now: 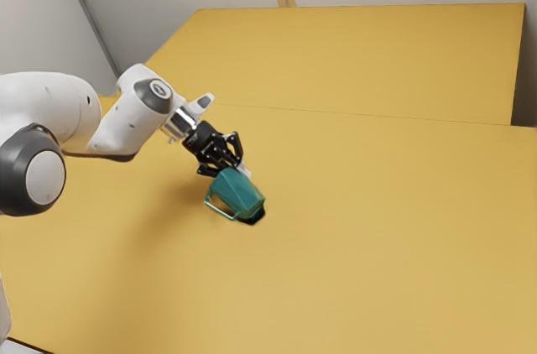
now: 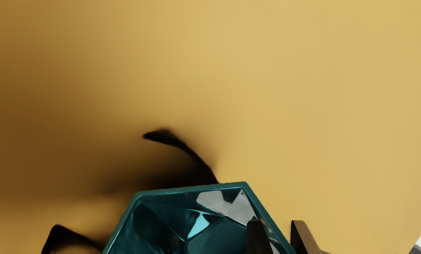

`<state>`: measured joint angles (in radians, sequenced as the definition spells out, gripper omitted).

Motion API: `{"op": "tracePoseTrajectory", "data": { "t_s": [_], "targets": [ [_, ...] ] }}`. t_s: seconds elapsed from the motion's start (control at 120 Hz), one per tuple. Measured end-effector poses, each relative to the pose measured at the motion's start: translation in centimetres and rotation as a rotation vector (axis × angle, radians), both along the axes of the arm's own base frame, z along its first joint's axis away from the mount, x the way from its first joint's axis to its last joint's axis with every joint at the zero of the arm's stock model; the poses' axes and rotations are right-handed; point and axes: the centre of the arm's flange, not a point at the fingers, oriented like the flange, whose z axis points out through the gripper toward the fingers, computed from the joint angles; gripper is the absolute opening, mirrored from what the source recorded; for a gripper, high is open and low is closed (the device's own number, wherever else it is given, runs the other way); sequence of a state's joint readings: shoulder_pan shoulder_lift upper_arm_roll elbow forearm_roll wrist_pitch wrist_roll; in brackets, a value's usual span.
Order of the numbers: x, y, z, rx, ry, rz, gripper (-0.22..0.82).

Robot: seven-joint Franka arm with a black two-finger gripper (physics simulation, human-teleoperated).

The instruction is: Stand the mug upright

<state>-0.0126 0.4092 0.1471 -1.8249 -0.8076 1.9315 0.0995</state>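
Across the exterior view: one broad yellow table [image 1: 377, 245], plain surface. One white jointed arm [image 1: 126, 132], entering from the exterior view's left and reaching down over the table. One black gripper [image 2: 281, 234], slanted, at the arm's end. One mug [image 1: 237, 192], teal, faceted, below the gripper and over the table's near part; tilted, its mouth toward the gripper, its base toward the table and the exterior view's right; whether the base touches down cannot be told. One handle [image 1: 220, 210], thin, on the side toward the exterior view's lower left. One pair of fingers, clenched on the mug's wall: inner finger [image 2: 258, 238] inside the mouth, outer finger [image 2: 304, 236] against the outside. Step in hand, by judgement: righting the held mug. Next move required: turn the wrist until the base faces squarely down, set it flat, then let go; released at this slant, it could topple.
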Motion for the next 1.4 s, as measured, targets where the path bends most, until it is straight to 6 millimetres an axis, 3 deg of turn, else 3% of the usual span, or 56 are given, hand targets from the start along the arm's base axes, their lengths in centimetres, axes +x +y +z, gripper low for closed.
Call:
{"op": "tracePoseTrajectory", "data": {
  "t_s": [0.2,0.333,0.475,0.7,0.875,1.058,1.4],
  "targets": [
    [0.1,-0.7,0.4,0.018,0.0,-0.018,-0.15],
    [-0.2,-2.2,4.4,0.105,-0.058,-0.097,-0.17],
    [-0.9,-2.6,7.5,0.254,-0.111,-0.184,-0.18],
    [-2.8,-4.5,10.3,0.528,-0.163,-0.362,-0.17],
    [-5.6,-6.4,10.4,0.657,-0.177,-0.444,-0.17],
    [-8.0,-6.5,9.3,0.697,-0.158,-0.432,-0.18],
    [-8.0,-6.2,6.2,0.712,-0.13,-0.374,-0.18]
  ]
}}
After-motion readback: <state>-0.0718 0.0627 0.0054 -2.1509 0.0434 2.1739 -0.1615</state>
